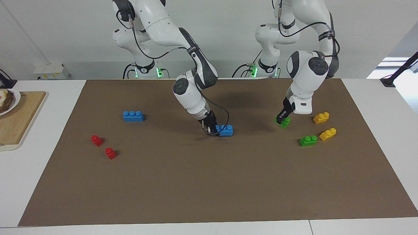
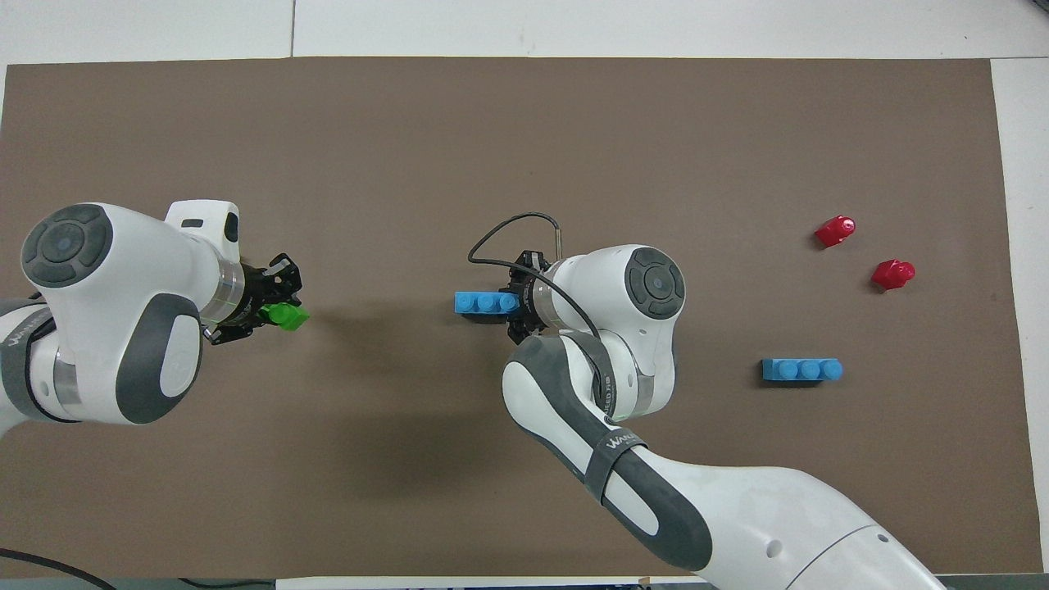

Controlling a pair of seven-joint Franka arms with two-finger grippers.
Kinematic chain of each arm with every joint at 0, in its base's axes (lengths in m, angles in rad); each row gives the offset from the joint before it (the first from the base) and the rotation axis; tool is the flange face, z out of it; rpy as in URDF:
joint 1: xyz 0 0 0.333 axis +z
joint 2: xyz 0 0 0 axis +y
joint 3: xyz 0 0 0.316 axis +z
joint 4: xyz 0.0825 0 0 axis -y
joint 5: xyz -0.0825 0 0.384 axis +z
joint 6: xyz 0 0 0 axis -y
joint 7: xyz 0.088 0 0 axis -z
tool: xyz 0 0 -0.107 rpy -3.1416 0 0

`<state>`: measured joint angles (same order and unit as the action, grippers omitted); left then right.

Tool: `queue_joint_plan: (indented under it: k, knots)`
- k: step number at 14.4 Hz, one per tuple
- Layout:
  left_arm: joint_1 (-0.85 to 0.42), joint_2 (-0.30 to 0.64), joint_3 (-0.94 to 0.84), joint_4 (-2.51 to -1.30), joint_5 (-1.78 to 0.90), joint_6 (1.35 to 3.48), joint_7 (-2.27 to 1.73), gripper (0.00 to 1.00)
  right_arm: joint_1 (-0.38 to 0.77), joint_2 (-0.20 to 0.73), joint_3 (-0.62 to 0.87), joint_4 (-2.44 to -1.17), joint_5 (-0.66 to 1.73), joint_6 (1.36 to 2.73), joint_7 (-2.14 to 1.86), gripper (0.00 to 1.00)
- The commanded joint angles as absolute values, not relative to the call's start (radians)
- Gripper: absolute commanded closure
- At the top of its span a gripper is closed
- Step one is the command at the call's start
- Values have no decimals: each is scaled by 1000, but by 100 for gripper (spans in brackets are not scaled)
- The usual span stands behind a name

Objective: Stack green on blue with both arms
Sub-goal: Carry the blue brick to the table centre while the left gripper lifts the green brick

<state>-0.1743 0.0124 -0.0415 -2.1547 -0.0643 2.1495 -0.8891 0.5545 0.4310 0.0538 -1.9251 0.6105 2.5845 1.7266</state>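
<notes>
Glossy green plastic two-stud brick [image 1: 285,122]; glossy blue plastic three-stud brick [image 1: 226,130]; matt brown paper-like mat [image 1: 209,182] on the smooth white counter [image 1: 42,182].

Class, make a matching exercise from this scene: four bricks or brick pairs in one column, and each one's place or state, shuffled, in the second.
Things:
1. held green brick
2. held blue brick
3. free blue brick
4. red bricks

States:
A. lying alone, toward the right arm's end
B. gripped by the left gripper
C. two small ones lying apart, no gripper near
D. gripped at one end by the right gripper

Pairs: 1-B, 2-D, 3-A, 4-C
</notes>
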Motion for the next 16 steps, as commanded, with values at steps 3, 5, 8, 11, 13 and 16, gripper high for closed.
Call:
queue_joint_plan:
  k: [3, 5, 8, 11, 13, 16]
  knots:
    - [-253, 29, -31, -2111, -72, 2132, -1167, 100, 578, 456, 52, -1930, 632, 2643, 1741, 100]
    - [-271, 47, -32, -2091, -74, 2131, -1256, 100, 580, 459, 52, -1930, 632, 2646, 1741, 100]
    - [-330, 51, -31, -2059, -72, 2135, -1446, 100, 578, 459, 52, -1931, 632, 2646, 1740, 100]
    - [-382, 71, -31, -2033, -72, 2141, -1616, 100, 578, 459, 51, -1931, 632, 2646, 1738, 100]
    - [-390, 81, -34, -2005, -77, 2144, -1751, 100, 578, 459, 51, -1933, 632, 2646, 1736, 100]
    - [-475, 100, -37, -1988, -77, 2158, -1867, 100, 578, 459, 52, -1936, 632, 2646, 1735, 100]
